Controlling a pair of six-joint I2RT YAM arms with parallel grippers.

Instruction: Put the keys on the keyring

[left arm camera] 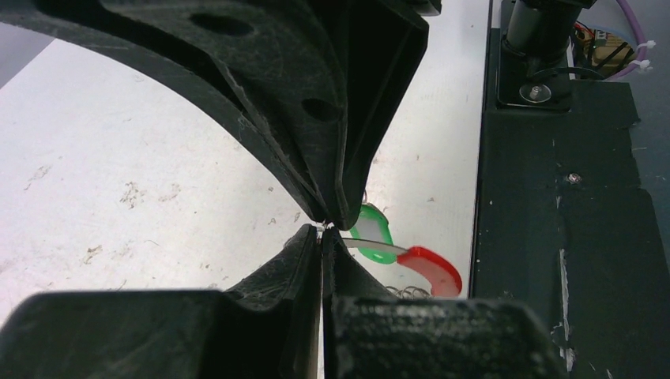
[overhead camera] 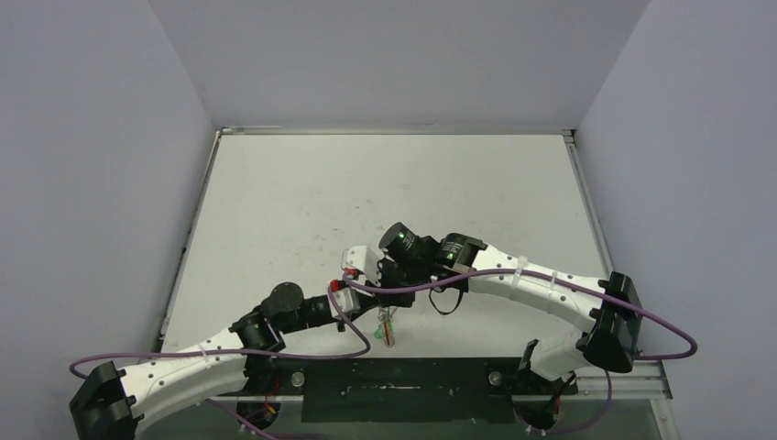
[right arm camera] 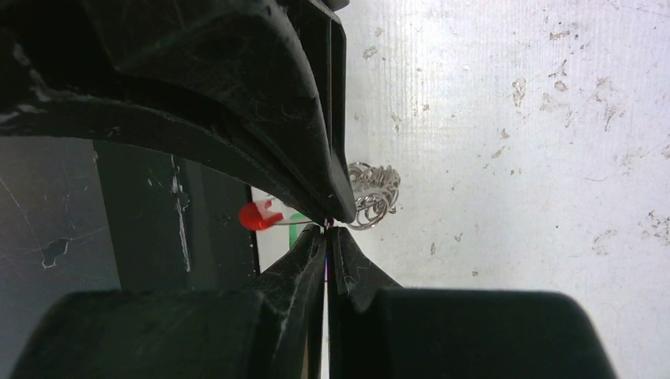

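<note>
My left gripper and right gripper meet tip to tip well above the table, both shut. A thin silver strip runs from the keyring's curved red segment to the spot where the tips pinch. The keys' green tag sits right behind that strip; the keys themselves are too small to make out. A loose heap of silver links hangs beside the tips. From above, the green and red pieces show just in front of the grippers.
The black base plate runs along the near table edge, close to the red segment. Purple cables loop over both arms. The white, scuffed table stretches back to grey walls on three sides.
</note>
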